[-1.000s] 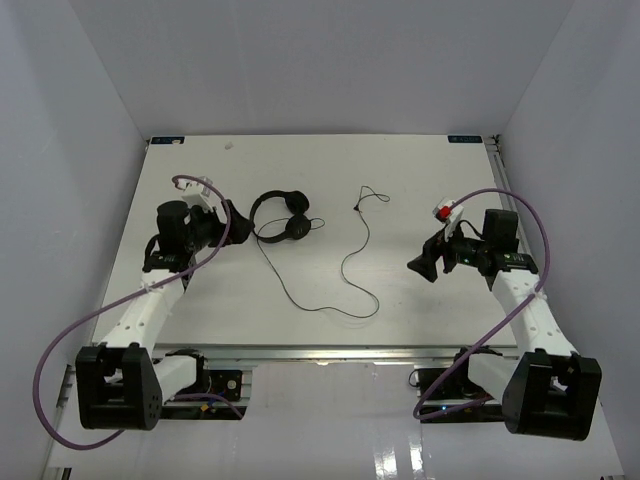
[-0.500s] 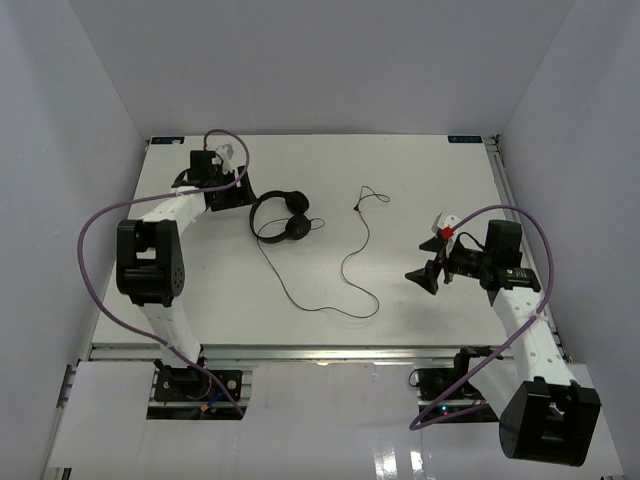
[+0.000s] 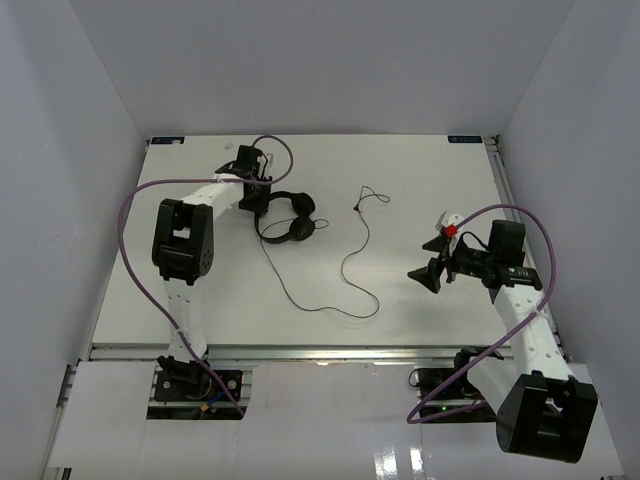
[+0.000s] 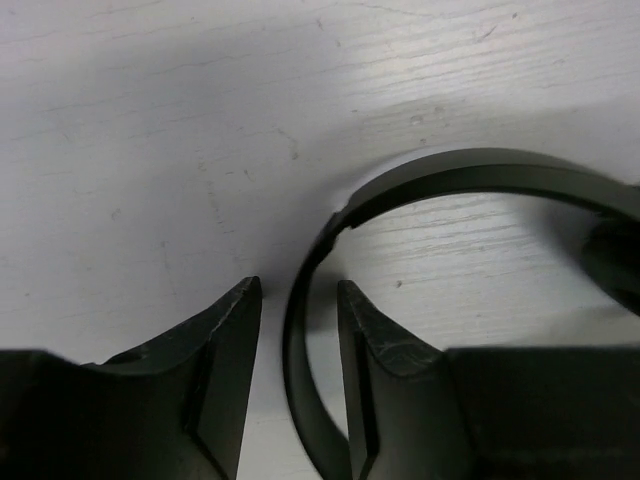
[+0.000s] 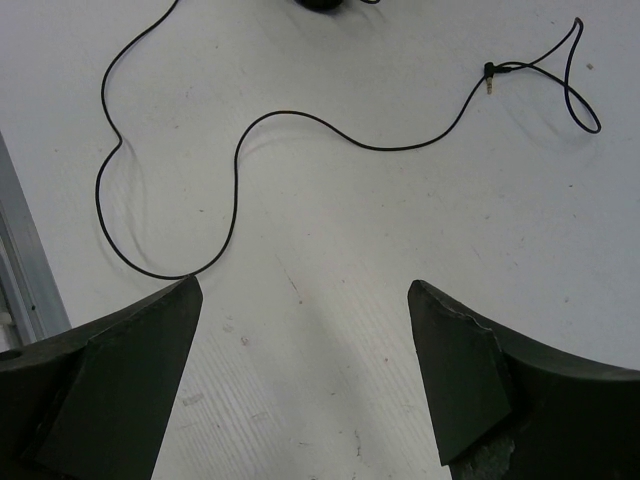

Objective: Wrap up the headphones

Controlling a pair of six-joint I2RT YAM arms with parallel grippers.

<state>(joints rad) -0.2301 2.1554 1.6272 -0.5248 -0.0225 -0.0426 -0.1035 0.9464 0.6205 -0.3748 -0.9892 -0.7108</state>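
Observation:
The black headphones lie at the middle left of the white table, headband arching to the left. My left gripper reaches in from the back left. In the left wrist view the thin headband runs between the narrowed fingers of the left gripper. Bare table still shows between band and left finger. The thin cord snakes toward the front and back up to its plug. My right gripper hovers open right of the cord, and the cord and plug lie beyond the right gripper.
A metal rail borders the table's near edge. Thick purple cables loop off both arms. Grey walls enclose the table on three sides.
My left arm swung from the left side round to the back and reached the headband, its jaws narrowing around it. The right arm shifted slightly and stayed open.

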